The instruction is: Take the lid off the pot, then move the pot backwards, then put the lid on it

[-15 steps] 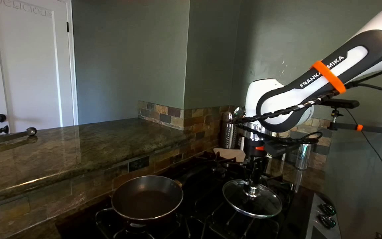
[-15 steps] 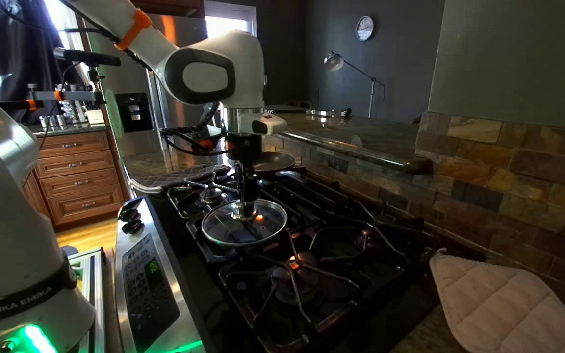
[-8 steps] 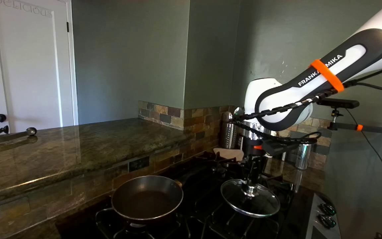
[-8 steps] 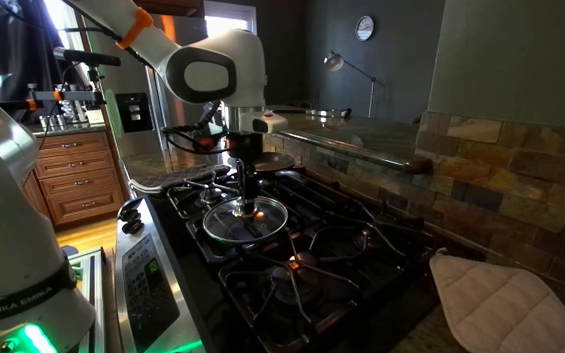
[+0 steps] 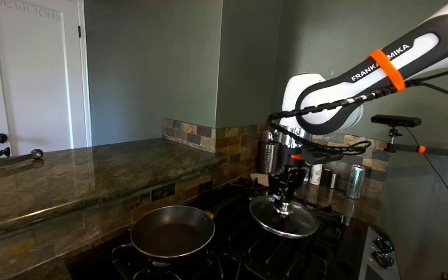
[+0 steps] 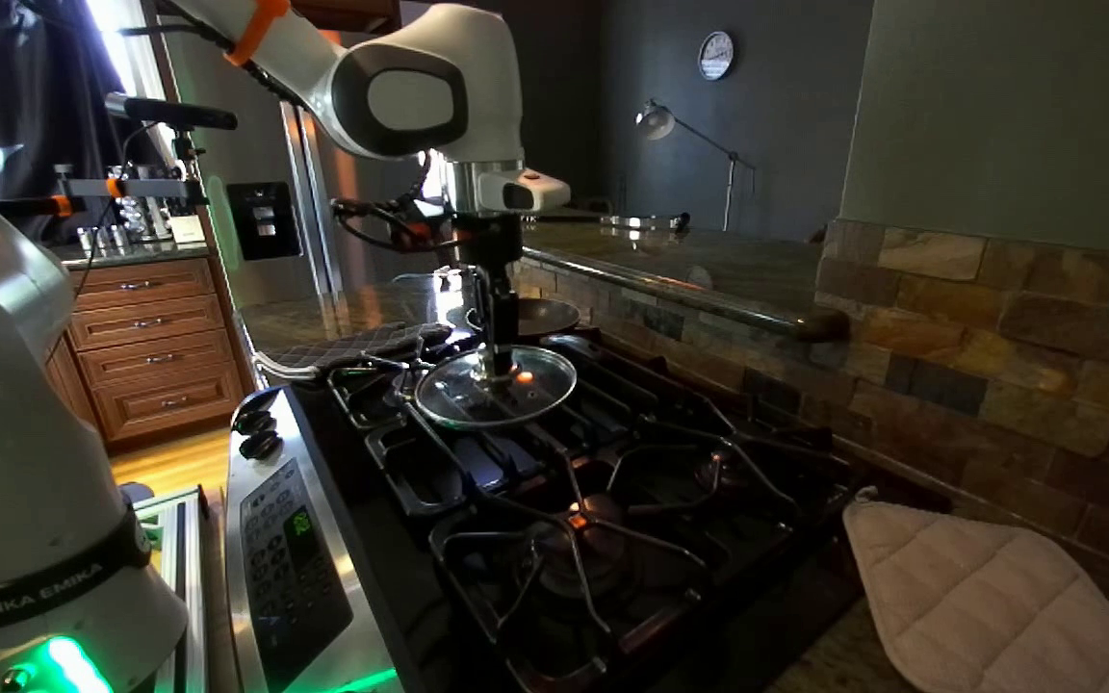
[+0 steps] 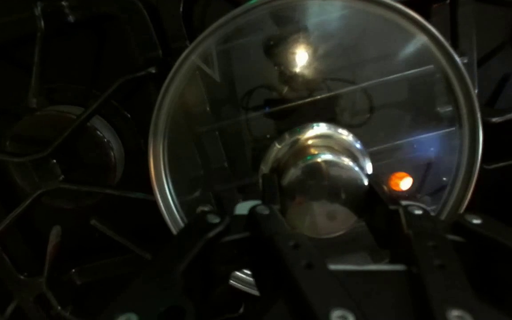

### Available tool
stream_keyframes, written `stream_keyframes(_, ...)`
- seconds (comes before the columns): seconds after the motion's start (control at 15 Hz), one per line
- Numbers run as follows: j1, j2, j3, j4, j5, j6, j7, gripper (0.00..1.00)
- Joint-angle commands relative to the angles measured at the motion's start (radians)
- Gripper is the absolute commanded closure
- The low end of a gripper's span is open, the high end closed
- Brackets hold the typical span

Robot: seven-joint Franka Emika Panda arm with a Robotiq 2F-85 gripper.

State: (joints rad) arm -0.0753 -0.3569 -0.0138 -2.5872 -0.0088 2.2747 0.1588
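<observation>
The lid [image 5: 282,222] is held by its knob [image 7: 325,184], which is pinched by the narrow-set gripper [image 7: 322,193] at the lower middle of the wrist view. In an exterior view it is found at the lower right of the frame, above the stove [image 6: 420,597], and no contact between them is seen. The pot [image 5: 172,235] is seen without a cover at the lower left of the frame in an exterior view, well apart from the lid.

The lid is judged to be stiff, fairly light and fragile: glass in a metal rim [image 7: 158,155], easily chipped if the stove is struck. The polished, rounded knob may prove slippery, and a tilt or swivel should be expected unless the pinch is firm and centred. The pot, of metal by its look, is expected to be rigid and heavier; its dark handle [image 5: 224,205], at its upper right, is best taken.

One lid, one knob on it, one pot and one gripper with two fingers [image 7: 270,189] are counted. Two dials [image 5: 383,258] are shown at the lower right in an exterior view; four drawers [image 6: 126,332], at the left in an exterior view.
</observation>
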Motion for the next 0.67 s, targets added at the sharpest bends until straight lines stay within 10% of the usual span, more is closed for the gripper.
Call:
stream_keyframes(0.0, 0.029, -0.026, 0.031, 0.073, 0.024, -0.104, 0.037, 0.77)
stream_keyframes(0.6, 0.101, 0.099, 0.152, 0.285, 0.006, -0.127, 0.183, 0.77)
